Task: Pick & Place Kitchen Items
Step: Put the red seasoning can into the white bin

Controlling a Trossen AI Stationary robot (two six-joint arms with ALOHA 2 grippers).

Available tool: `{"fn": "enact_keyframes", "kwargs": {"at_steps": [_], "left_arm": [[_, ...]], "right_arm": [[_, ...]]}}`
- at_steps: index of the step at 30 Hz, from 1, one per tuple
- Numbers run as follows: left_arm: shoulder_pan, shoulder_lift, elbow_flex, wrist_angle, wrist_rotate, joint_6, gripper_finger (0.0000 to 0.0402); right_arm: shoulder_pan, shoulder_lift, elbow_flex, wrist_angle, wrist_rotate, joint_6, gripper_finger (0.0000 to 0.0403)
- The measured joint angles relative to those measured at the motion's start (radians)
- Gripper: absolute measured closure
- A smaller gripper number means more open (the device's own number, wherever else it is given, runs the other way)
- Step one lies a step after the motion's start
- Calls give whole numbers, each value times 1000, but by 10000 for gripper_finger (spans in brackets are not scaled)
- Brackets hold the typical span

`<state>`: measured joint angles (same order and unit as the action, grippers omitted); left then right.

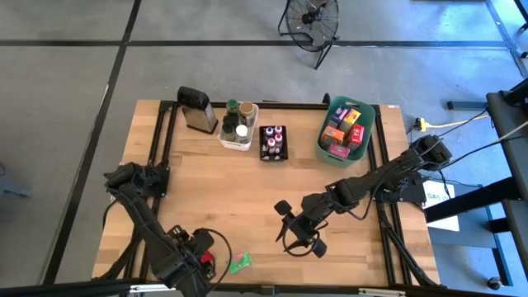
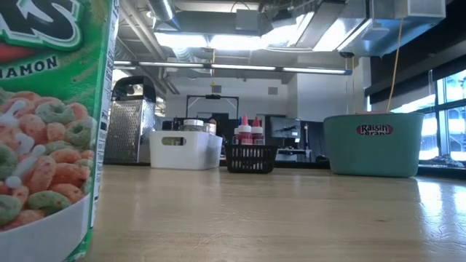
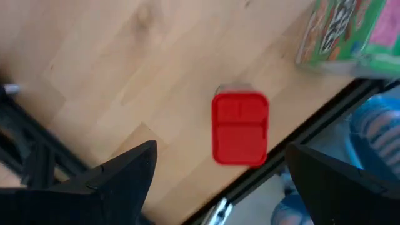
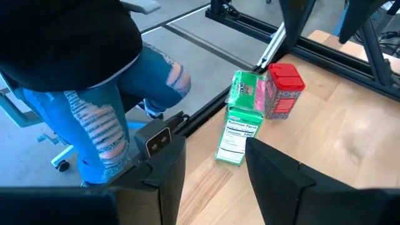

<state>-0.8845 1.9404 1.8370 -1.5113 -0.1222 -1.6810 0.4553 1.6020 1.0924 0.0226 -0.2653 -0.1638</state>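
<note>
A small red-lidded jar [image 3: 240, 128] stands upright on the wooden table close to its near edge. It also shows in the right wrist view [image 4: 282, 92]. My left gripper [image 3: 222, 153] hangs open above it, pointing down, with one finger on each side of the lid and touching nothing. A small green cereal box [image 4: 240, 125] stands on end next to the jar [image 1: 239, 262], and it looms at the left of the low view [image 2: 51, 124]. My right gripper [image 1: 290, 231] is open over the table's middle front, aimed at the box and holding nothing.
Along the far edge stand a grater [image 1: 196, 109], a white bin with jars [image 1: 238, 125], a black basket of small bottles [image 1: 273, 142] and a teal bin of packets [image 1: 347, 128]. A person in jeans [image 4: 106, 106] sits just beyond the near edge.
</note>
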Motion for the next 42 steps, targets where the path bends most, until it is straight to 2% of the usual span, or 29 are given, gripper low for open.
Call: {"fn": "enact_keyframes", "kwargs": {"at_steps": [4,10,14,19,23,42], "left_arm": [[-2,0,-41,26,-64,0,52],[-7,0,-97,41,-7,-10,52],[-6,0,-124,132,-8,-33,52],[-7,0,-127,221,-13,26,52],[-6,0,-127,196,-16,-30,52],[-6,2,-127,196,-13,-20,52]], "right_arm": [[0,0,0,0,3,0,236],[-4,0,0,0,3,-1,235],[-6,0,0,0,3,-18,235],[-6,0,0,0,3,-34,235],[-6,0,0,0,3,-34,235],[-6,0,0,0,3,-35,235]]}}
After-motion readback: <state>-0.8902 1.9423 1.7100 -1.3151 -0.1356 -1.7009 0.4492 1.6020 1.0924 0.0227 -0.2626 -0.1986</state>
